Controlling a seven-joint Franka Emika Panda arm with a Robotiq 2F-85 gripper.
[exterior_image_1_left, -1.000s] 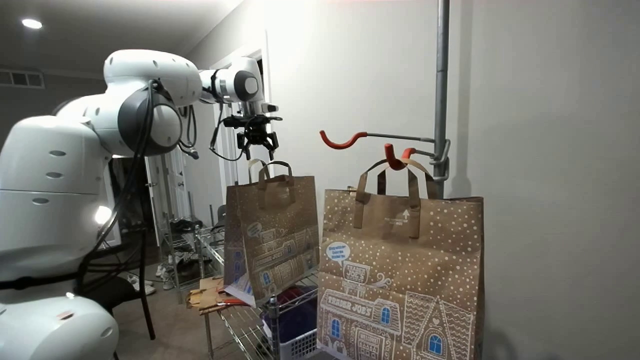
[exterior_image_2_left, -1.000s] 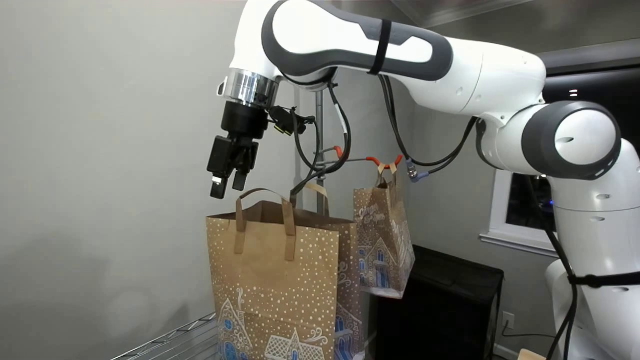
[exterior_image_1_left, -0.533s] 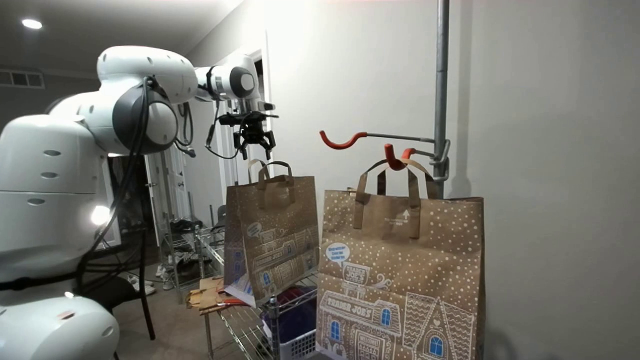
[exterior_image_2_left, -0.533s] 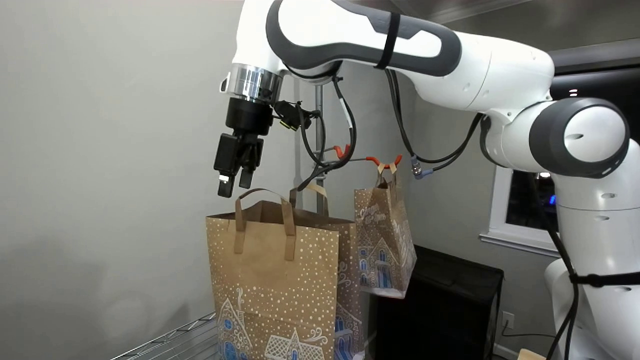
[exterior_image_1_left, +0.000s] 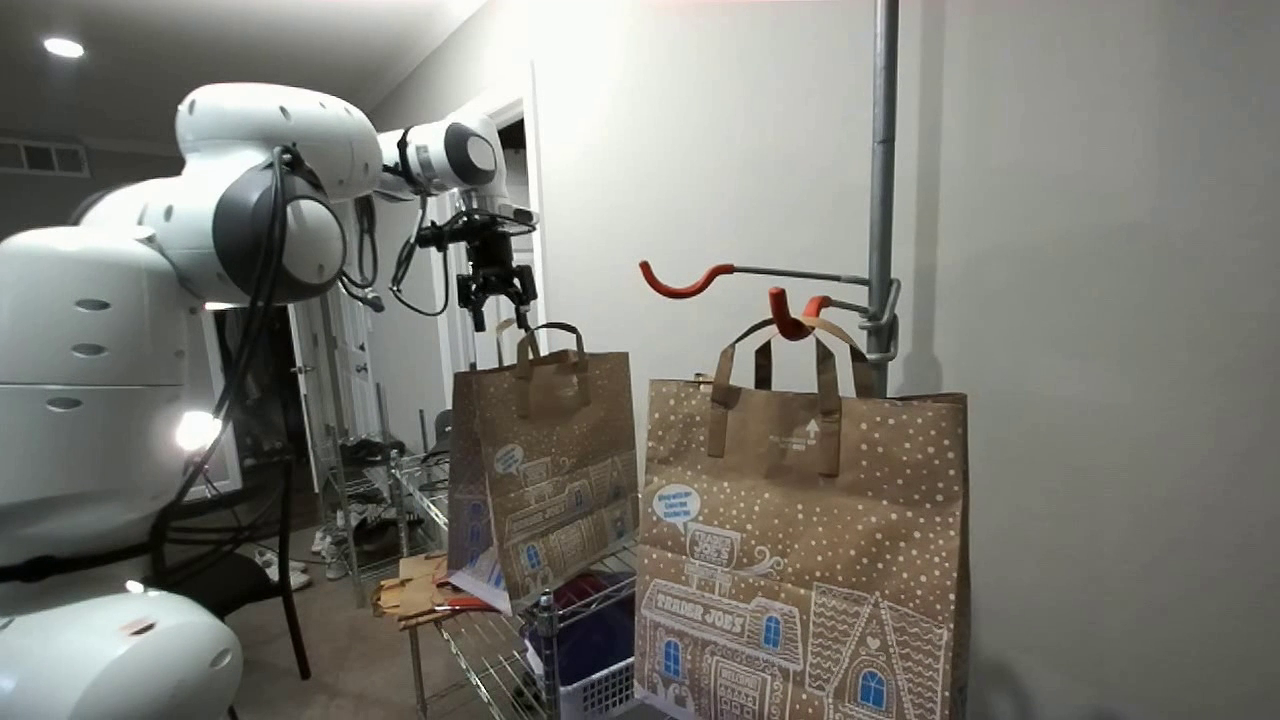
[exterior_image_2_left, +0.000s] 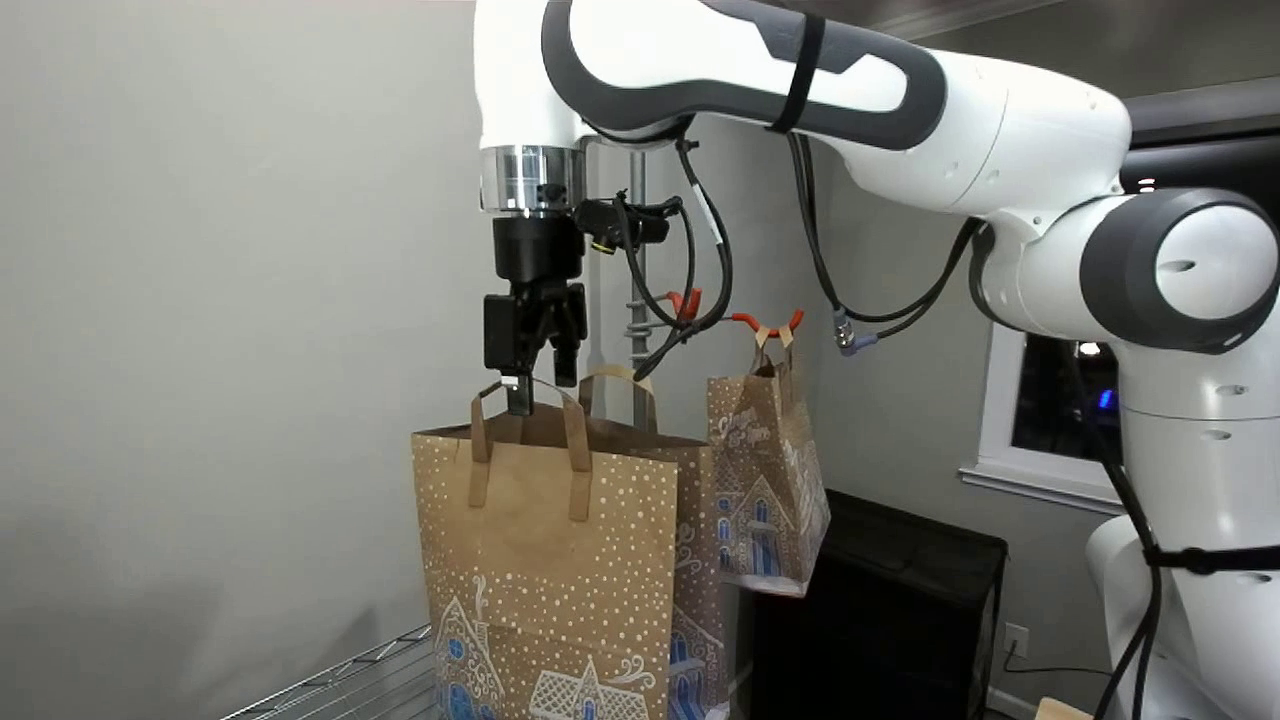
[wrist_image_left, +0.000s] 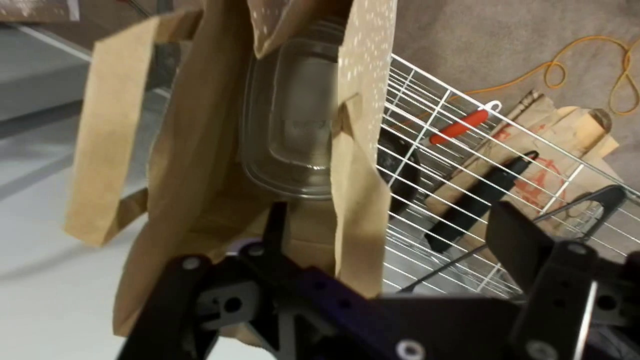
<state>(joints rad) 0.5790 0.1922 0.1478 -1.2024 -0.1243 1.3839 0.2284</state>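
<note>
My gripper (exterior_image_1_left: 500, 322) is open and empty, pointing down. It also shows in an exterior view (exterior_image_2_left: 543, 392) and the wrist view (wrist_image_left: 390, 220). It is at handle height over a brown paper bag (exterior_image_2_left: 550, 580) standing on a wire rack; this bag also shows in an exterior view (exterior_image_1_left: 560, 450). In the wrist view, one finger is above the bag's open inside and the other above the rack, with a bag wall (wrist_image_left: 360, 200) between. Contact with the handle (exterior_image_2_left: 578, 450) cannot be told. A clear plastic container (wrist_image_left: 300, 125) lies inside the bag.
A second brown bag (exterior_image_1_left: 800, 540) hangs from red-tipped hooks (exterior_image_1_left: 690, 288) on a grey pole (exterior_image_1_left: 884, 150). The wire rack (exterior_image_1_left: 480, 640) bears folded paper (wrist_image_left: 540, 180), a red-handled tool (wrist_image_left: 460, 127) and a long black object (wrist_image_left: 480, 202). A black box (exterior_image_2_left: 880, 600) stands behind.
My gripper has moved back toward the arm's base, and its tilt has become upright. It has stayed open. The bags look still apart from slight swaying.
</note>
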